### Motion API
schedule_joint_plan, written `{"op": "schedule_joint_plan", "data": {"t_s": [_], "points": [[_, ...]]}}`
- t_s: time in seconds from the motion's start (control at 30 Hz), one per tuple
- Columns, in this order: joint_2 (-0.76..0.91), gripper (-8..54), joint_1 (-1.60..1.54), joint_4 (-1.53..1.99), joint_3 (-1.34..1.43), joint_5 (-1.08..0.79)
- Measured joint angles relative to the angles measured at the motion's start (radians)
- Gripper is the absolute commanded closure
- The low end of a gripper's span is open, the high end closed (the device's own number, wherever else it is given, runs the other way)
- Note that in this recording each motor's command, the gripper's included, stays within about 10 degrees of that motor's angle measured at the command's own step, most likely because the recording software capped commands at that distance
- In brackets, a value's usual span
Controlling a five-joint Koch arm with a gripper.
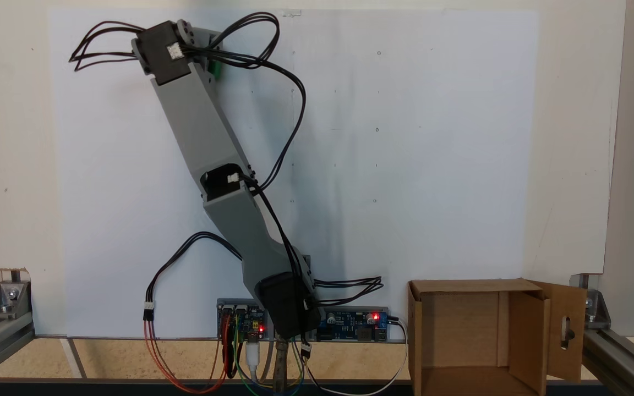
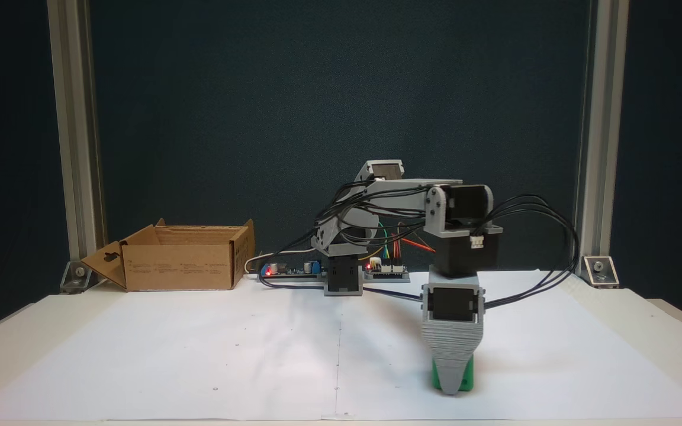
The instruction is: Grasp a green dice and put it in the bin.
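Green shows as a sliver beside the arm's (image 1: 207, 154) far end in a fixed view looking down, where the dice (image 1: 216, 69) peeks out from under the wrist, near the top left of the white paper (image 1: 432, 165) and well apart from the bin (image 1: 564, 330) at the bottom right. That bin stands upright with flaps open, one flap bearing a slot, and the part of its inside that shows holds nothing. The gripper itself is hidden under the wrist here. In a fixed view from the front, the gripper (image 2: 452, 378) points straight down at the paper with the dice (image 2: 438, 378) right behind its front jaw, green showing on both sides of the tip. The jaws lie one behind the other, so whether they are apart or clamped on the dice cannot be told. The bin (image 2: 181, 266) sits far to the left at the back, its open side facing up, contents unseen. The grasp step looks to be in hand, with the carry not begun. The main risk is a weak pinch: the dice has rounded edges, and if the jaws catch it off centre it could squirt out or drop on lifting. The long swing to the bin gives it time to slip. The trailing black cables (image 2: 530, 236) could also drag on the way.
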Motion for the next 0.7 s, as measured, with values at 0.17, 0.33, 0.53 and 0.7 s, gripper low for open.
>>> {"op": "schedule_joint_plan", "data": {"t_s": [0.17, 0.33, 0.53, 0.7], "points": [[0.172, 34.0, 0.029, -0.117, 0.314, 0.000], [0.403, 34.0, 0.054, -0.232, 0.578, 0.000], [0.706, 33.9, 0.147, -0.244, 0.630, -0.005], [0.894, 33.9, 0.290, -0.204, 0.630, -0.057]]}}
